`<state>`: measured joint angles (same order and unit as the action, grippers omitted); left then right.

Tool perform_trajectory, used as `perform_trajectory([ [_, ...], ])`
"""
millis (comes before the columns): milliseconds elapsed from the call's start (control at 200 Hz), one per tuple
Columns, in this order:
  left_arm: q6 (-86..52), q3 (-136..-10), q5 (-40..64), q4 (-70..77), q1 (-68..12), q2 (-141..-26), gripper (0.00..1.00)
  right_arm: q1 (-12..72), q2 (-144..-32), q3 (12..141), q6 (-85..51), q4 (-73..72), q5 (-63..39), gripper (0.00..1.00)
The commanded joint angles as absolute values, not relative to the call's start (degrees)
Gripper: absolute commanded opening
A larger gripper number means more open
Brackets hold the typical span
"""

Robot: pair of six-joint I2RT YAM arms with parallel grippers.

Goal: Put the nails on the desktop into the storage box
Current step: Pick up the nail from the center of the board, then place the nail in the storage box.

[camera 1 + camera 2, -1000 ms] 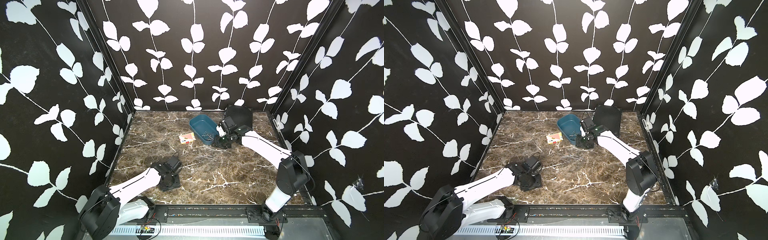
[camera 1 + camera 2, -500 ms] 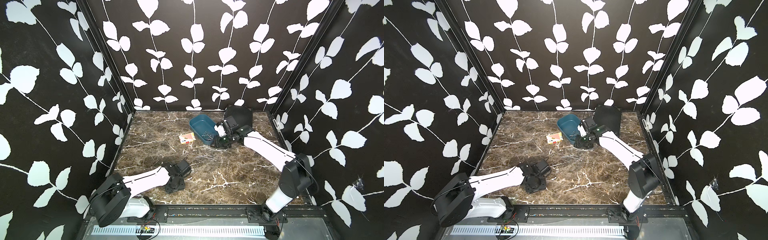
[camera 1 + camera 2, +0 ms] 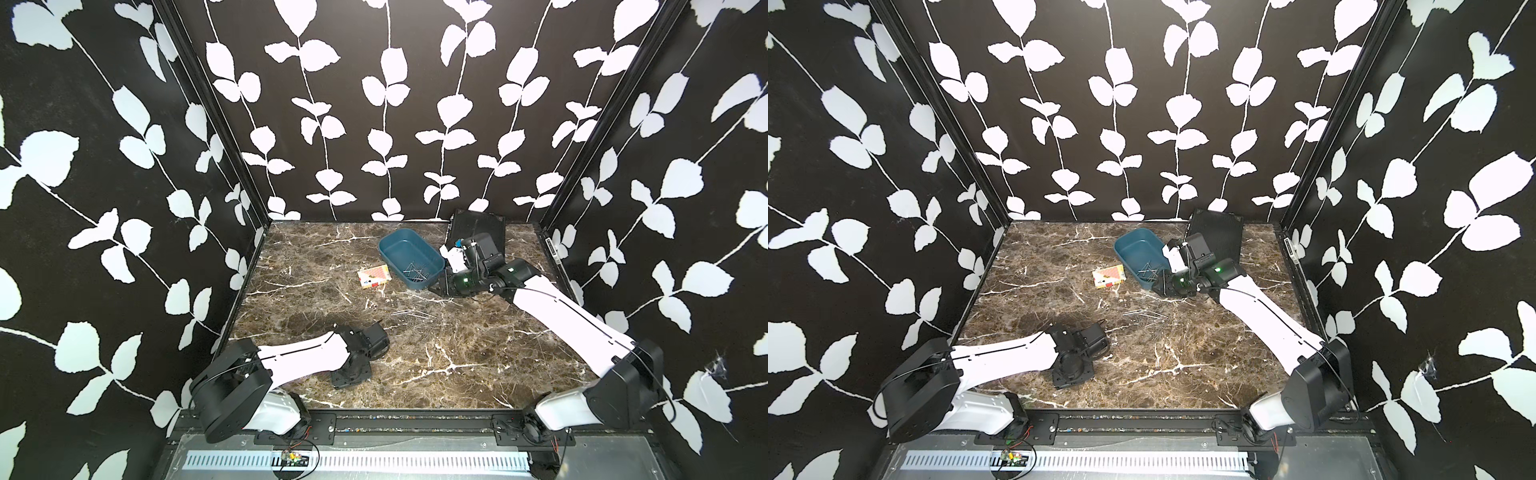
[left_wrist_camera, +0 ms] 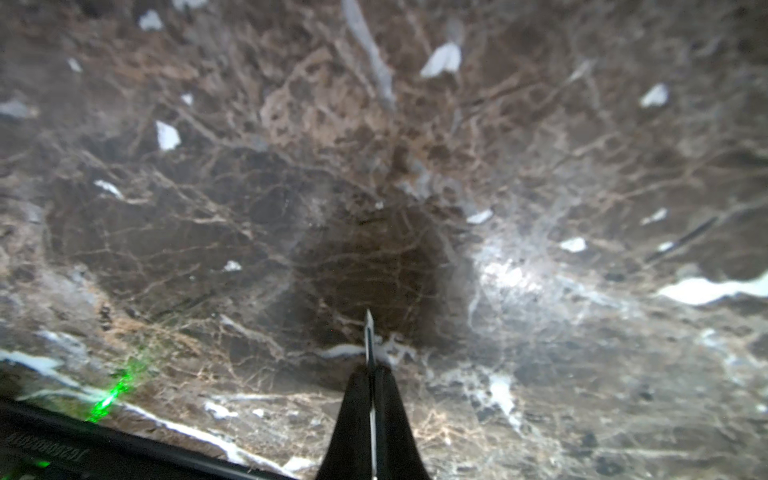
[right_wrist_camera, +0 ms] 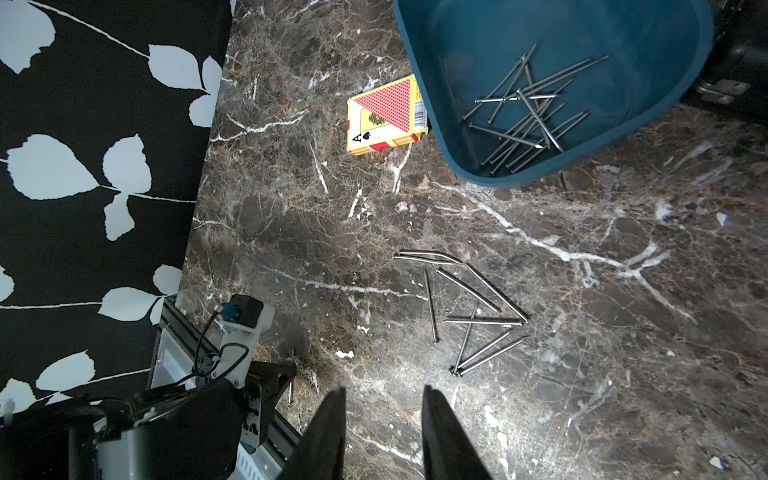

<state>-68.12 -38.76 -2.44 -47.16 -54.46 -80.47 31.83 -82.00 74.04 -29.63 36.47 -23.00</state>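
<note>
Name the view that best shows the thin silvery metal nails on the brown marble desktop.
Right wrist: the nails look large and separate. In both top views, faint lines. Left wrist: blurred, none clear.

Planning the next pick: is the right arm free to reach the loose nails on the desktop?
Probably yes: the right gripper is open and empty, and only bare desktop lies between it and the loose nails.

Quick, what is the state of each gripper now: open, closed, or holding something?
Left gripper: closed, pinching one nail.
Right gripper: open, holding nothing.
</note>
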Motion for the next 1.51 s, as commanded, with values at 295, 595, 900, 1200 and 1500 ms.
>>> perform_trajectory([
  [295, -41.94, -61.21, -0.49, -48.37, -49.96, -88.4, 0.0, 30.45, -80.35, 71.09, -29.03, 35.38, -21.84, 0.38],
  [595, -14.99, -89.74, -0.57, -54.08, -38.7, -101.67, 0.0, 28.5, -79.76, 71.94, -32.94, 39.53, -14.14, 0.39],
  [900, -0.73, -119.89, 0.11, -54.32, -36.91, -122.18, 0.0, 28.45, -74.21, 69.22, -43.32, 39.48, -10.72, 0.39],
  [1200, -0.06, -130.41, 6.89, -49.18, -36.61, -133.75, 0.0, 28.73, -67.54, 66.15, -48.51, 42.98, -7.26, 0.39],
  [1500, -6.65, -128.43, 14.1, -47.01, -36.1, -136.05, 0.26, 30.23, -65.47, 61.3, -47.6, 44.91, -6.66, 0.4],
])
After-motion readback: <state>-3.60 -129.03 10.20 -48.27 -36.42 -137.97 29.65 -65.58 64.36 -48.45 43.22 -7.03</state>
